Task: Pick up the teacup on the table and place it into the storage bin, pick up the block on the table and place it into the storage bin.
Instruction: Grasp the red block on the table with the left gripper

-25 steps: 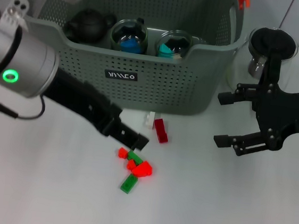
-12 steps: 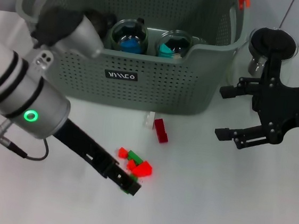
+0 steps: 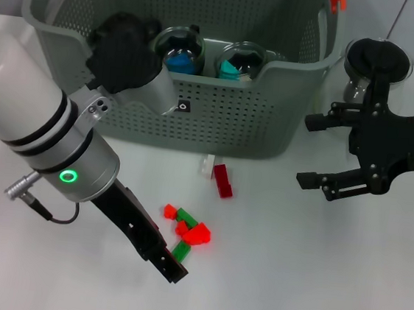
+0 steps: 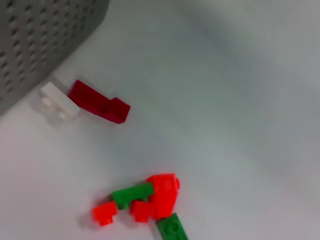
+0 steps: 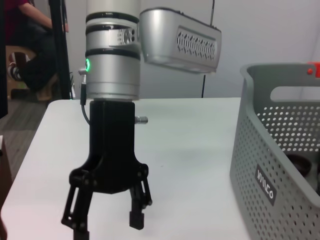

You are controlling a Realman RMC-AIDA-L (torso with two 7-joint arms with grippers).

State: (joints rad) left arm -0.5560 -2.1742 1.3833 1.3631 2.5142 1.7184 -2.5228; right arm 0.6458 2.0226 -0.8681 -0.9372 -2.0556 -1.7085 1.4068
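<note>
The left gripper [image 3: 169, 268] hangs low at the frame's bottom centre, fingers spread; the right gripper [image 3: 312, 153] waits open at mid right.

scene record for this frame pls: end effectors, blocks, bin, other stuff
left end effector: open, fingers pointing down, above the table beside the loose blocks
right end effector: open, empty, near the glass pot
blocks: red-green cluster; dark red block beside white block, close to the bin wall
storage bin: holds dark teapot and two glass cups
glass pot: outside bin
</note>
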